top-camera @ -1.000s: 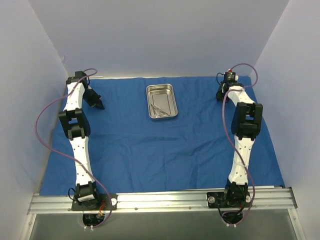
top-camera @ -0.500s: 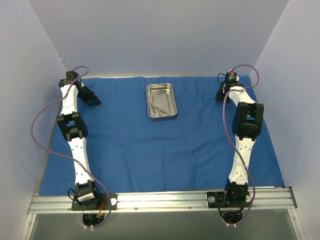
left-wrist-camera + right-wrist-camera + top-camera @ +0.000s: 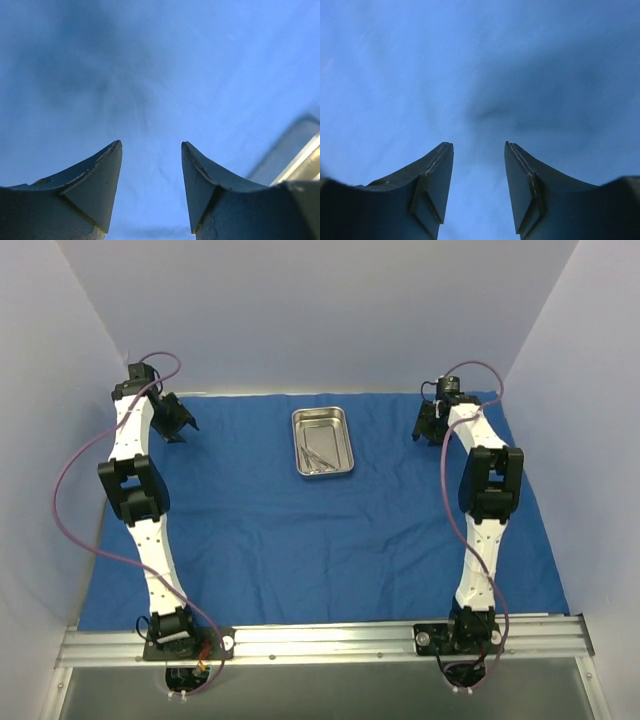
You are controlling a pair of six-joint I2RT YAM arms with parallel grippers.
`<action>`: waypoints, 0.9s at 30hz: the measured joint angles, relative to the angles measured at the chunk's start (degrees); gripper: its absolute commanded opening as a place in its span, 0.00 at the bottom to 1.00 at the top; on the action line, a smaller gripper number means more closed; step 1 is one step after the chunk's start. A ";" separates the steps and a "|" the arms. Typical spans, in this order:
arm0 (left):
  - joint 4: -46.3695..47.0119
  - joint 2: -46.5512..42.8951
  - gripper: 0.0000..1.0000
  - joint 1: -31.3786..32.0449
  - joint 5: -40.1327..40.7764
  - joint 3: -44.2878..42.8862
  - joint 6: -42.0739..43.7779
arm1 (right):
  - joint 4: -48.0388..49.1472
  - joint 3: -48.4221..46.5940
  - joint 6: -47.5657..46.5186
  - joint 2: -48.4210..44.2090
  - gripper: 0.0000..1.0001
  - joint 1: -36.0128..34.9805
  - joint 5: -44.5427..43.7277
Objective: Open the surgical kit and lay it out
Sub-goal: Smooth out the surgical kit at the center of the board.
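Observation:
The surgical kit's royal-blue cloth wrap (image 3: 300,540) lies spread flat over most of the table. On its far middle sits the shiny steel tray (image 3: 296,445), with thin silver instruments (image 3: 318,455) lying inside it. My left gripper (image 3: 180,425) hovers over the cloth's far left corner. In the left wrist view that gripper (image 3: 151,143) is open, with only blue cloth (image 3: 160,75) seen between its fingers. My right gripper (image 3: 425,427) is at the far right corner. The right wrist view shows it (image 3: 478,143) open too, just above the cloth (image 3: 420,75) and holding nothing.
Pale walls close in the table on the left, back and right. A metal rail (image 3: 320,640) carrying both arm bases runs along the near edge. A strip of the steel tray's rim shows at the lower right of the left wrist view.
Both grippers have opened from shut. The left arm has swung further left and back toward the corner. The right gripper has shifted slightly left.

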State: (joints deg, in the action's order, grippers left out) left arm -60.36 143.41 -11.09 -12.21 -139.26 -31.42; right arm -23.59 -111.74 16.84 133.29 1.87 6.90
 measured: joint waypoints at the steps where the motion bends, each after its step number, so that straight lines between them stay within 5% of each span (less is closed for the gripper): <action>1: 0.24 -2.47 0.60 0.24 0.66 1.70 0.31 | -0.90 1.07 0.00 -1.49 0.46 -0.81 0.28; 4: 1.57 -10.43 0.56 1.25 1.31 8.13 0.76 | -1.95 8.55 0.04 -9.22 0.42 -4.66 1.60; 7: 3.52 -15.61 0.48 2.73 0.76 14.49 0.74 | -1.73 19.08 0.61 -19.76 0.10 -11.34 4.42; 9: 4.63 -15.72 0.44 3.91 -0.07 16.68 0.68 | -0.22 26.01 1.22 -25.88 0.01 -16.44 5.92; 17: 5.95 -1.64 0.37 7.52 -2.19 14.99 0.70 | 3.06 37.99 3.30 -30.01 0.00 -30.16 10.91; 27: -1.44 11.34 0.37 6.34 -3.10 -9.29 1.57 | 7.10 45.27 5.92 -25.83 0.00 -34.97 11.06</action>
State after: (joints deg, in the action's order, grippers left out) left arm -61.80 154.76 -4.75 -15.31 -148.55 -29.85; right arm -16.49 -66.48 22.76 107.46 -33.10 17.96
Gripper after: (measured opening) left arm 0.367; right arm 0.027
